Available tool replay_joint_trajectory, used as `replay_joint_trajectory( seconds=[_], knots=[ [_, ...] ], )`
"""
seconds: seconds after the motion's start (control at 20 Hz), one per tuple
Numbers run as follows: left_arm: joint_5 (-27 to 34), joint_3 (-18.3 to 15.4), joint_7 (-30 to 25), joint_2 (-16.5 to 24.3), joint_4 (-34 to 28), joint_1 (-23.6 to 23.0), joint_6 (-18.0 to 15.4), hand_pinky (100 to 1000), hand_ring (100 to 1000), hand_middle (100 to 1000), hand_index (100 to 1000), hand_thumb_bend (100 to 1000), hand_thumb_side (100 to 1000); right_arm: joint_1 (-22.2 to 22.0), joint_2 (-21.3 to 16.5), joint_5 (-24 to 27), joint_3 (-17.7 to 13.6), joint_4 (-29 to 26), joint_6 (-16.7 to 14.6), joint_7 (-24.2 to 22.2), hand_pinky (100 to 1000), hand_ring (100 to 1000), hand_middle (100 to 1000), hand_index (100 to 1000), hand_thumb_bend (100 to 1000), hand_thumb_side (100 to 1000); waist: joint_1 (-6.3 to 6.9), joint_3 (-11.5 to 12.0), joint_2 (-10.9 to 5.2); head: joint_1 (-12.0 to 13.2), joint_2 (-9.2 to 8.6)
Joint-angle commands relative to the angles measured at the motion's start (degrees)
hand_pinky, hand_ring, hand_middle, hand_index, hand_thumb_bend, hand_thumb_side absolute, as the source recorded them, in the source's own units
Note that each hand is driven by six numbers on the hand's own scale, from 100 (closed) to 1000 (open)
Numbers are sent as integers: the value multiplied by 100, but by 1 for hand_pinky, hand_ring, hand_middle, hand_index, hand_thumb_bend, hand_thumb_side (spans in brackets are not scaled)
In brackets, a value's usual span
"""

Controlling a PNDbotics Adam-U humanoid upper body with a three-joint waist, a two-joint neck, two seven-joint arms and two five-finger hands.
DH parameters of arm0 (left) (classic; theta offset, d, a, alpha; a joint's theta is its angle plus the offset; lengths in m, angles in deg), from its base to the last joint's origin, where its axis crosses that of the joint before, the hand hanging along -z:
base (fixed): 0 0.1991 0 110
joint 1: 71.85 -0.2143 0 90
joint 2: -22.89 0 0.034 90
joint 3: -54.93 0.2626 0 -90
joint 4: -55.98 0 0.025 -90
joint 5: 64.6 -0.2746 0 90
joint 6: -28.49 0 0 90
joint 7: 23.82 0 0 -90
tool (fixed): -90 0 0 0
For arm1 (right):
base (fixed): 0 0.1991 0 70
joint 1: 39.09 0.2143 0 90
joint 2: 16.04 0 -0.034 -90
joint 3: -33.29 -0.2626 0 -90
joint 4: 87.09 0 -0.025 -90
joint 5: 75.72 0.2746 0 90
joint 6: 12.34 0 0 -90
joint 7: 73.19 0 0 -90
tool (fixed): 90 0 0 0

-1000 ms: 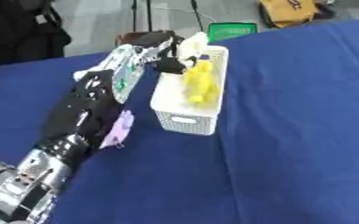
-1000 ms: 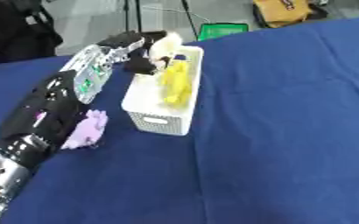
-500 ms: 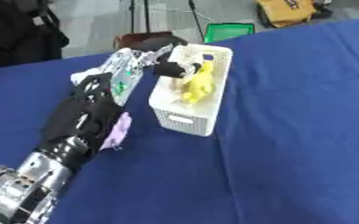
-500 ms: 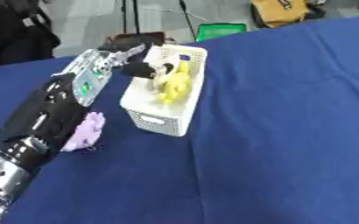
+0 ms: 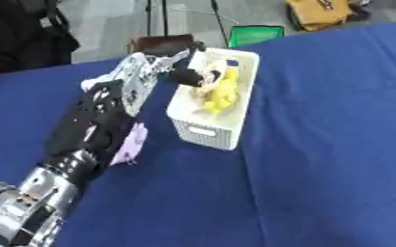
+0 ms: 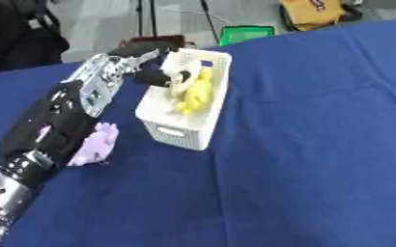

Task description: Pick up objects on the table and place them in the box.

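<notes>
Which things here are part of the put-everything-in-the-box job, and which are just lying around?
Job: white box; yellow toy inside it; purple object on the table; left hand at the box rim.
Lying about: green crate; yellow bag.

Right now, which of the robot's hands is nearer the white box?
Left. The left hand reaches over the box's left rim, fingers open, beside the yellow toy. The right hand shows in neither view.

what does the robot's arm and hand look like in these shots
Only the left arm shows, coming in from the lower left. Near the bottom it is ribbed silver metal, then a bulky matte black section, then a silver-grey forearm panel with small dark and greenish markings. The left hand is silver metal with dark fingertips. No loose cables are visible. The right arm is out of view.
</notes>
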Motion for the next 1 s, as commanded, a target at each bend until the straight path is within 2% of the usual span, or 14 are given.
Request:
replay_joint_trajectory(
  seconds=[0.05,0.3,0.5,0.85,0.9,0.95,1.0],
  knots=[
    [199,-61,-189,270,-372,205,70,649,779,889,996,306,795,4,-36,11,-9,-93,25,12,820,842,666,752,100,860,-72,44,-199,-46,76],
    [546,28,-580,573,-875,228,156,643,761,860,977,259,812,-67,-48,-15,-30,-93,44,25,820,841,667,752,100,865,-105,204,-299,-128,143],
    [882,10,-731,940,-1418,195,-46,628,749,846,969,256,879,-87,-64,-50,-63,-93,50,60,820,840,667,752,100,868,-140,308,-330,-148,174],
    [1477,-333,-233,1575,-2387,-227,-554,595,724,823,952,212,927,-88,-70,-97,-112,-93,72,128,820,840,667,753,100,869,-211,464,-301,-224,176],
    [1557,-426,-154,1649,-2517,-312,-617,573,706,806,944,147,985,-84,-65,-102,-117,-93,74,136,820,840,667,753,100,874,-236,500,-293,-234,167],
    [1634,-533,-77,1706,-2642,-400,-685,573,706,806,944,147,985,-80,-59,-107,-124,-93,77,145,820,840,667,753,100,874,-268,543,-284,-249,155],
    [1712,-650,0,1759,-2767,-506,-758,567,702,801,937,100,1000,-76,-57,-112,-131,-93,80,153,820,840,667,753,100,875,-288,570,-277,-257,144]
  ],
)
